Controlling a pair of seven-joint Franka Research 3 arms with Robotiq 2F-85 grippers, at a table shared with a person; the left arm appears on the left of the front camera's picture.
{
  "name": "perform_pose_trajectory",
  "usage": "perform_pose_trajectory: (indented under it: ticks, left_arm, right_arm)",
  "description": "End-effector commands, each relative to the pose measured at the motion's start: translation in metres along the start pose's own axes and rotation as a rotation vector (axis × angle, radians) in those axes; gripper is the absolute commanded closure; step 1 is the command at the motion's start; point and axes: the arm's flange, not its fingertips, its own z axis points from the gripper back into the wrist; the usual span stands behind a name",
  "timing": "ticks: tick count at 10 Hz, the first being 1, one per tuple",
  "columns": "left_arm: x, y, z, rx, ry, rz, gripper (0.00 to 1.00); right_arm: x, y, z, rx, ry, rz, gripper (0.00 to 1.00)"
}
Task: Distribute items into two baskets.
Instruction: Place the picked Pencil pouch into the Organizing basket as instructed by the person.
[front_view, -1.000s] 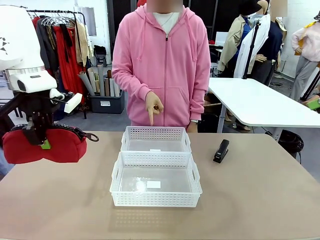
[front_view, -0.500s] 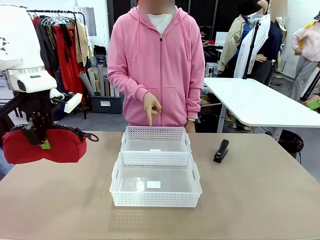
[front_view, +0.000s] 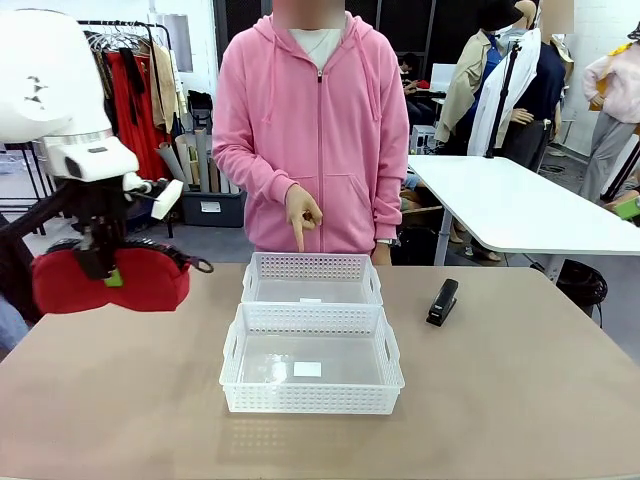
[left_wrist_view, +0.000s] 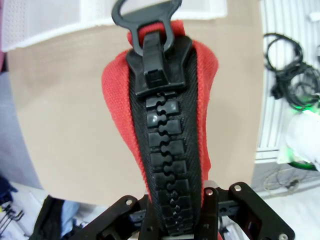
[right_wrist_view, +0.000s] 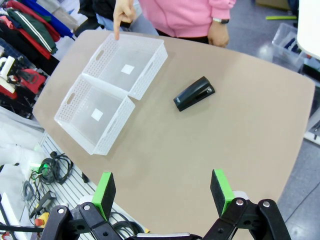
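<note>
Compared with the frame a second before, the left gripper (front_view: 103, 268) had carried the red pouch (front_view: 150, 282) a little nearer the baskets and slightly higher. Its jaws were clamped shut on the pouch's black zip ridge. The pouch hung clear of the table (front_view: 520, 400), at about 9 o'clock from the baskets and well apart from them. In the left wrist view the black zip ran up between the jaws to a looped zip pull (left_wrist_view: 150, 30), with tan tabletop beneath it.

Nothing else had shifted. The far basket (front_view: 312, 267) and the near basket (front_view: 310, 398) sat touching end to end at the table's middle, the far one at 12 o'clock from the near one. The person's hand (front_view: 303, 213) was, as before, pointing one finger down over the far basket. The black stapler (front_view: 442, 301) lay on the table at about 3 o'clock from the far basket, just beside it but not touching.

The right gripper (right_wrist_view: 162, 192) hovered high over the table, its green-padded jaws spread wide with nothing between them.

A small white label (front_view: 307, 369) lay on the floor of the near basket. Any print on it was too small to read.
</note>
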Motion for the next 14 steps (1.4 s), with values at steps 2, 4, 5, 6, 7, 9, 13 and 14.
perform_pose_trajectory:
  ticks: [2,4,5,6,7,9,13,14]
  left_arm:
    - [0.025,0.047,0.004,0.014,0.010,-0.063,1.00]
    - [0.047,0.073,-0.001,-0.005,0.005,-0.075,1.00]
    - [0.060,0.083,-0.002,-0.009,0.001,-0.079,1.00]
    - [0.075,0.092,-0.003,-0.013,0.009,-0.093,1.00]
    - [0.087,0.100,-0.004,-0.013,0.020,-0.095,1.00]
    - [0.105,0.110,-0.003,-0.006,0.021,-0.104,1.00]
    - [0.144,0.123,-0.010,-0.006,0.003,-0.104,1.00]
    - [0.153,0.127,-0.014,-0.007,-0.005,-0.102,1.00]
  right_arm:
    - [0.002,0.001,0.000,0.002,-0.012,0.006,0.00]
    - [0.002,0.001,0.000,0.002,-0.012,0.006,0.00]
    - [0.002,0.001,0.000,0.002,-0.012,0.006,0.00]
    - [0.002,0.001,0.000,0.002,-0.012,0.006,0.00]
    - [0.002,0.001,0.000,0.002,-0.012,0.006,0.00]
    - [0.002,0.001,0.000,0.002,-0.012,0.006,0.00]
    - [0.002,0.001,0.000,0.002,-0.012,0.006,0.00]
    - [0.002,0.001,0.000,0.002,-0.012,0.006,0.00]
